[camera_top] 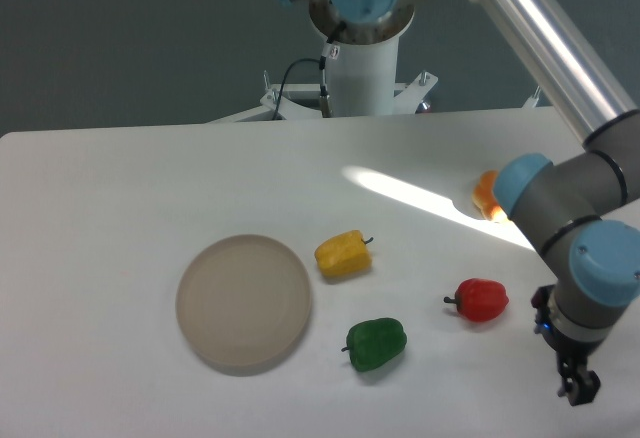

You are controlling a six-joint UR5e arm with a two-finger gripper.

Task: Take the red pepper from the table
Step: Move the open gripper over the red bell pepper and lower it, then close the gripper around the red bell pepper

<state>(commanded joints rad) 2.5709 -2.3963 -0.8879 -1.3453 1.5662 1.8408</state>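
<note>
Red pepper (482,300): lies on its side on the desk (120,198), right of centre, stem pointing left.
Arm: reaches from its base at the back down the right side, wrist bent low just right of the red pepper.
Claw (579,386): points down near the desk's front right edge, apart from the red pepper, holding nothing; fingers too small to tell how far open.
Neighbours: green pepper (376,344) front-left, yellow pepper (343,254) further left, orange pepper (485,194) behind, partly hidden by the arm.
Plate (244,302): round, left of the peppers.
</note>
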